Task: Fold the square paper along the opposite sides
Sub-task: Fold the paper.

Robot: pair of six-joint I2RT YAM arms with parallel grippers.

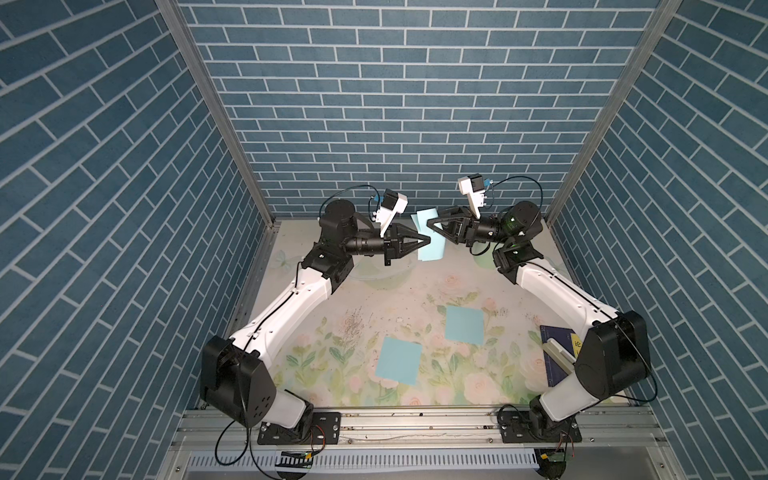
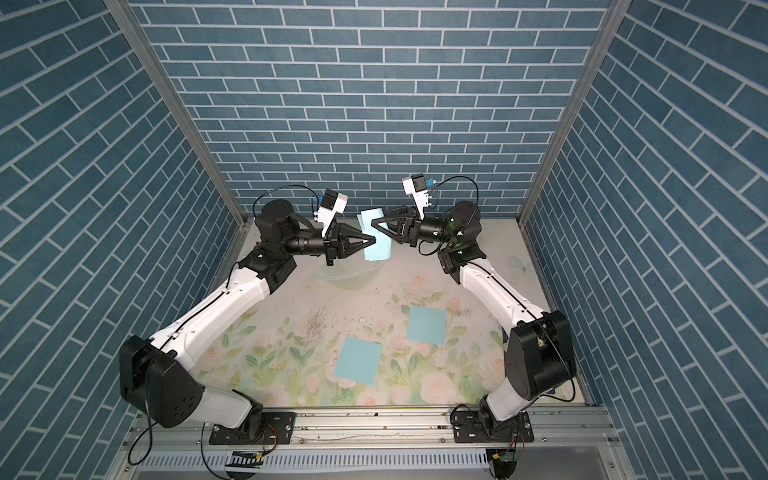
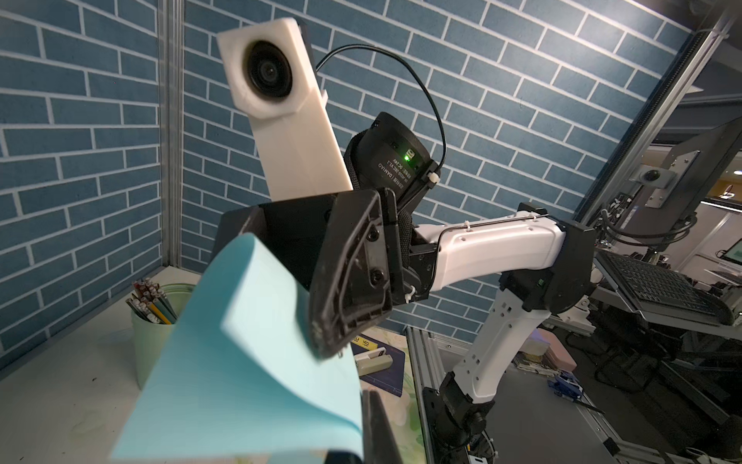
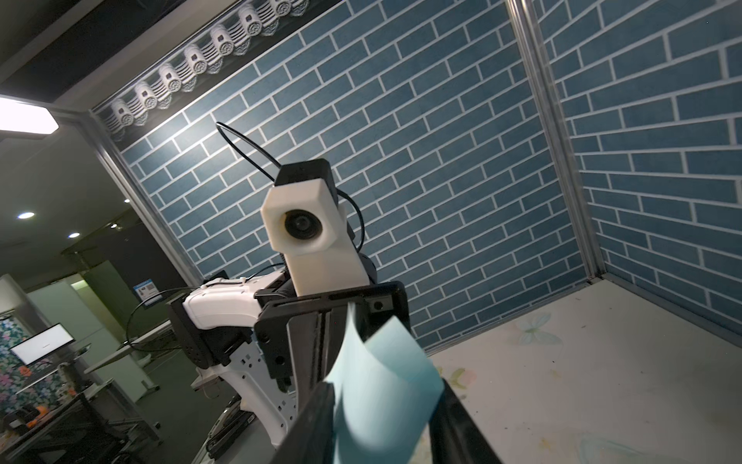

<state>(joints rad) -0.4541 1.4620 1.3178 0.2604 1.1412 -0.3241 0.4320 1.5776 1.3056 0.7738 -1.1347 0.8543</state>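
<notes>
Both arms are raised over the far edge of the table [image 1: 374, 299], grippers pointed at each other, tips nearly meeting. The paper [image 1: 432, 250], light blue, is held in the air between them, clear of the tabletop, about midway along the far edge; it is seen the same way in both top views [image 2: 378, 250]. The left gripper [image 1: 427, 240] is closed, its tips pinched on the paper's near-left edge. The right gripper [image 1: 434, 229] is parted: in the right wrist view its two fingers [image 4: 313, 426] are seen well apart with the paper [image 4: 385, 381] standing loose between them, so nothing is gripped on that side. The paper is bowed rather than flat; in the left wrist view a smooth curl [image 3: 249, 361] is seen running up toward the right gripper's dark finger [image 3: 349, 273]. Whether a crease is set cannot be told. Two more blue sheets lie flat on the table, apart from each other: one [image 1: 399, 359] near the middle of the front edge, the other [image 1: 464, 325] further in and toward the right edge. A dark book [image 1: 555, 332] with a stapler [image 1: 557, 353] on it is noted at the right edge, partly hidden by the right arm. A green cup [image 3: 154, 333] of pencils is seen near the far right corner.
</notes>
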